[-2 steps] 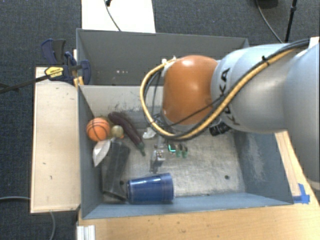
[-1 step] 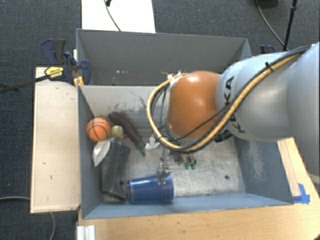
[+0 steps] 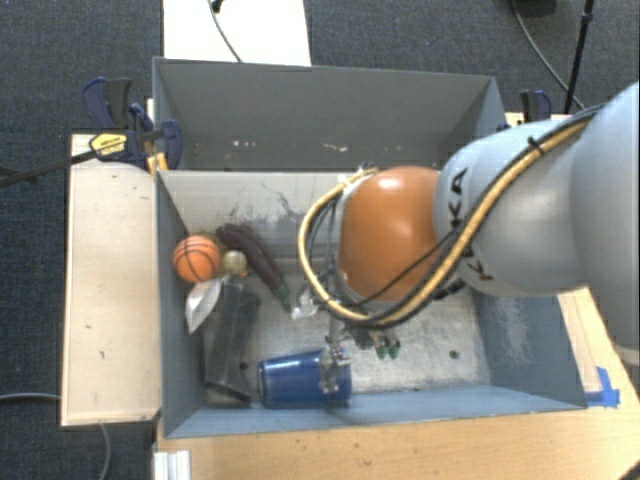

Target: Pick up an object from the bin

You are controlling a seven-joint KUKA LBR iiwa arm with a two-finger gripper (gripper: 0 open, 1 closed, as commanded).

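Observation:
My gripper [image 3: 337, 360] hangs below the arm's orange cover, low in the bin near its front wall. It sits right at the right end of a blue cylinder [image 3: 293, 382] that lies on its side along the front wall. Whether it touches the cylinder I cannot tell. Just right of the gripper lie some small green bits [image 3: 386, 347]. A dark flat block [image 3: 229, 344] lies to the left of the cylinder.
At the bin's left side lie a small orange basketball [image 3: 197, 258], a little beige ball [image 3: 235, 262], a dark purple aubergine-shaped thing [image 3: 254, 255] and a white leaf-shaped piece [image 3: 203, 304]. The arm and its cables cover the bin's middle and right.

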